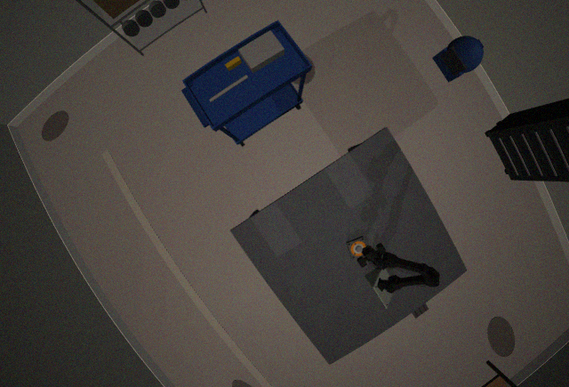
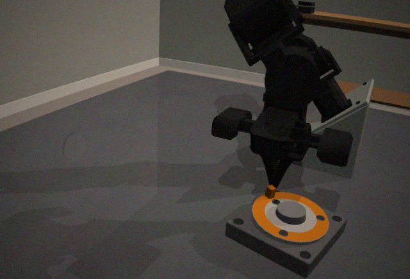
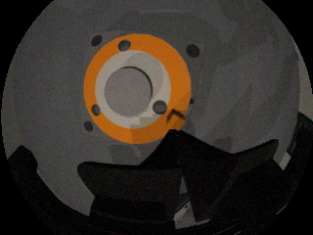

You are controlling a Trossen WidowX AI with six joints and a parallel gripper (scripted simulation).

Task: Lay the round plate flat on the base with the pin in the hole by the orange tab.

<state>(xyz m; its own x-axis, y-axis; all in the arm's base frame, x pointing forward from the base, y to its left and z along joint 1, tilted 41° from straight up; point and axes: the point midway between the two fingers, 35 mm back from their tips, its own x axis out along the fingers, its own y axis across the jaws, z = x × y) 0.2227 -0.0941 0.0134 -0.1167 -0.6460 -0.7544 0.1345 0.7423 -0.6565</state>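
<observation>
One plate point(image 2: 290, 217), one tab point(image 2: 270, 191), one closed hand point(image 2: 274, 183)

one plate point(image 2: 289, 217), one base point(image 2: 264, 239), one post point(image 2: 291, 211), one tab point(image 2: 270, 190)

From high overhead, the top view looks straight down on the whole room, my arm point(image 1: 404, 272) tiny on the grey table point(image 1: 299, 291). The exterior view sits low and close beside the table, facing the corner walls. My wrist view looks down past my fingers; all three share the orange plate point(image 2: 290, 217).
</observation>
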